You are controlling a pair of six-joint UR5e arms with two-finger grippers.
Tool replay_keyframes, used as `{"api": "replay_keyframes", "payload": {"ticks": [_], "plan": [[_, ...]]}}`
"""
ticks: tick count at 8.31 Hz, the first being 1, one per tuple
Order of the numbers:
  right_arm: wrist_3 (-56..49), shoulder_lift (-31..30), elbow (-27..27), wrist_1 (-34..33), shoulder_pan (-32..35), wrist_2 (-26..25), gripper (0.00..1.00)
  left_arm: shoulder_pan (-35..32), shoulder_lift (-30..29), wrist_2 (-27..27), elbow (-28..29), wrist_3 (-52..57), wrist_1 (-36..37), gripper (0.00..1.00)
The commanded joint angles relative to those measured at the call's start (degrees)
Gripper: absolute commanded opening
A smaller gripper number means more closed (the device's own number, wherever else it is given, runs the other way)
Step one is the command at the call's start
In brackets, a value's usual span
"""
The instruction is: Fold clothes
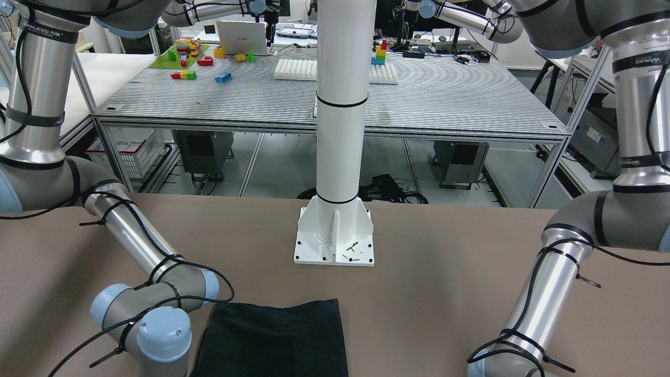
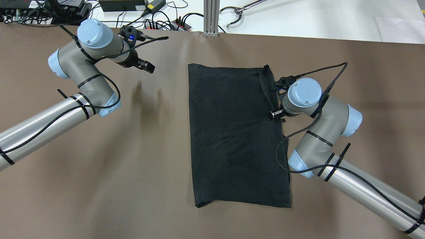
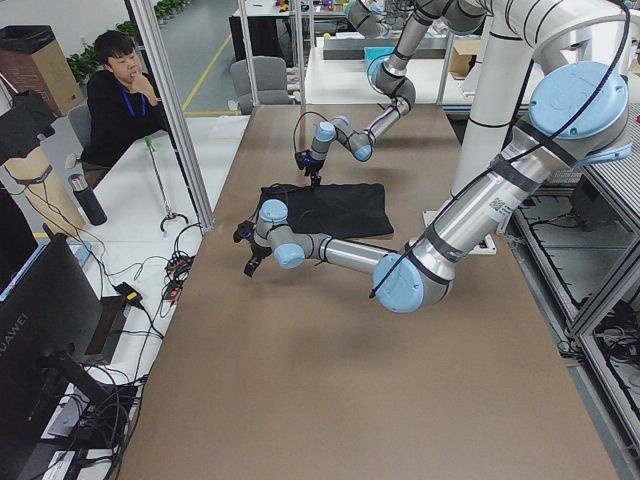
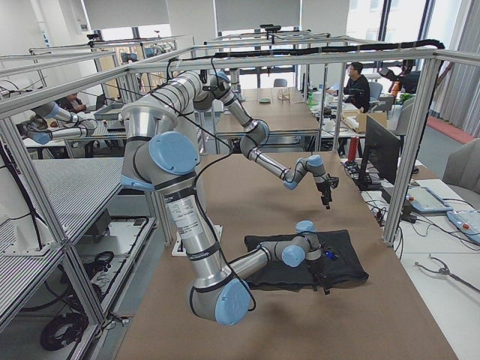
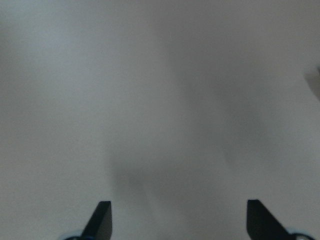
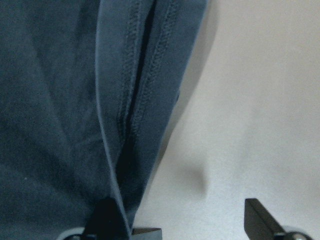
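Watching the dark cloth (image 2: 235,132) lie folded in a long rectangle mid-worktop (image 2: 99,166), with my right gripper (image 6: 179,205) at its right edge.
Right jaws are wide, one fingertip over the stitched hem and the other over bare worktop, gripping nothing. The hem is rucked up near the far right corner. My left gripper (image 5: 177,204) hangs over bare worktop left of the cloth, well apart from it, jaws wide and holding nothing. I see open brown surface on the cloth's left, near and far sides. The lettering on my right arm's upper link (image 1: 44,52) is too small for me to read surely. Power strips and cables (image 2: 132,5) sit past the far edge. A white pillar base (image 1: 335,235) is bolted on the robot's side. A seated operator (image 3: 120,95) is off the far side.
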Motion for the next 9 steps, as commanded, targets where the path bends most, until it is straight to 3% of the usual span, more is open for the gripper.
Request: {"api": "replay_keyframes", "payload": {"ticks": [1, 2, 5, 7, 9], "plan": [[-1.0, 0.4, 1.0, 1.4, 2.0, 3.8, 0.93, 0.0, 0.1, 0.0, 0.0, 0.0, -0.1, 0.95], [-0.6, 1.4, 1.0, 1.3, 3.2, 6.0, 0.93, 0.0, 0.1, 0.0, -0.1, 0.0, -0.1, 0.95], [5.5, 4.1, 0.0, 1.1, 3.3, 6.2, 0.93, 0.0, 0.2, 0.0, -0.1, 0.0, -0.1, 0.95], [5.8, 8.0, -6.2, 1.2, 3.1, 5.9, 0.93, 0.0, 0.2, 0.0, -0.1, 0.0, -0.1, 0.95], [5.8, 8.9, -8.7, 1.2, 3.1, 4.2, 0.93, 0.0, 0.3, 0.0, -0.5, -0.2, -0.1, 0.95]]}}
